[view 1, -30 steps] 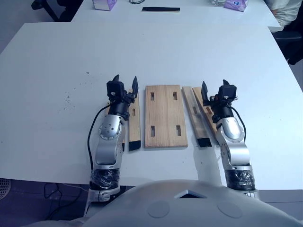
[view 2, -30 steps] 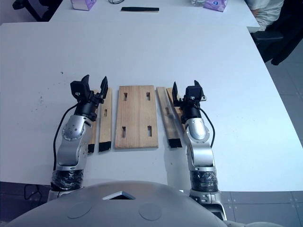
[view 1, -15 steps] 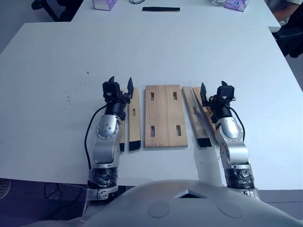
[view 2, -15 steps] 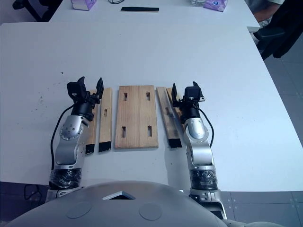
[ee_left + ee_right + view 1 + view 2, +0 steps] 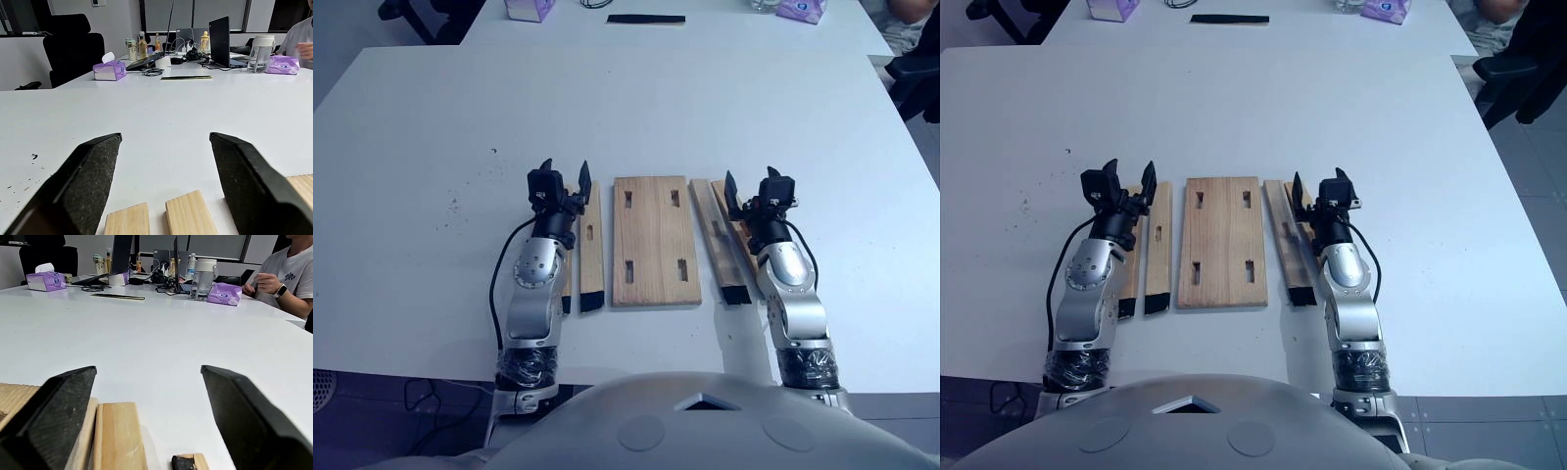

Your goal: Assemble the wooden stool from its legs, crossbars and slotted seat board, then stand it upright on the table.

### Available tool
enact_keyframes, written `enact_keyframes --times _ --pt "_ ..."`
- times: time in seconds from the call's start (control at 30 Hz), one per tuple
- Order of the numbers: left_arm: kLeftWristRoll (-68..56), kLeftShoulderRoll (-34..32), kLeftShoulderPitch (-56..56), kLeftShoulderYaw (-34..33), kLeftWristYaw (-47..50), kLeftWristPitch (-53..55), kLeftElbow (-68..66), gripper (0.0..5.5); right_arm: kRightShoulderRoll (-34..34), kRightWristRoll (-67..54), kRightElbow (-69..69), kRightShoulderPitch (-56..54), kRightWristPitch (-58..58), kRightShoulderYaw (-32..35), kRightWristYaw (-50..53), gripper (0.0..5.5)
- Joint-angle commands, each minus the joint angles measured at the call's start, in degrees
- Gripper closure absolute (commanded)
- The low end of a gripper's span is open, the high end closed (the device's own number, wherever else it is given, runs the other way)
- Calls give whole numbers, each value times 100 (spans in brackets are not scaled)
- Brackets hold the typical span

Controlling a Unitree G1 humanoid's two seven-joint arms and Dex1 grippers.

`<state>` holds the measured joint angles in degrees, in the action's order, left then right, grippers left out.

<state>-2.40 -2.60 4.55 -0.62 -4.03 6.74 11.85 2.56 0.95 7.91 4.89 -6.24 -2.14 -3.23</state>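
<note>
White table (image 5: 656, 108) — left pincer (image 5: 566, 170) and right pincer (image 5: 751, 186) gape wide, empty — above legs (image 5: 591, 245).

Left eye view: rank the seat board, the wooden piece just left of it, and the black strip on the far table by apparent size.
1. seat board
2. wooden piece
3. black strip, though it lies farther off, so its real size is unsure.

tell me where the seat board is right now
In the head views the seat board lies flat at the near middle of the table, between two wooden strips by the left tool and two more by the right tool.
</note>
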Motion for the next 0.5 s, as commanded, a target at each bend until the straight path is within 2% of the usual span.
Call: enact_keyframes --times 0.03,0.2,0.3,0.37,0.5 --pt "-16 -61 -11 -54 -3 120 23 217 -4 -35 17 -58 11 31 3 156" --pt "-20 -117 33 -57 -48 201 82 217 -28 -7 51 6 26 16 34 156" --pt "-176 -414 481 -177 -307 693 632 217 -51 23 118 119 58 31 103 156" --pt "-428 -711 986 -585 -493 1227 1188 217 -78 29 202 233 60 51 164 156" --pt "-634 -1340 1675 -1149 -1027 1395 1458 217 -193 75 305 575 127 21 341 156"
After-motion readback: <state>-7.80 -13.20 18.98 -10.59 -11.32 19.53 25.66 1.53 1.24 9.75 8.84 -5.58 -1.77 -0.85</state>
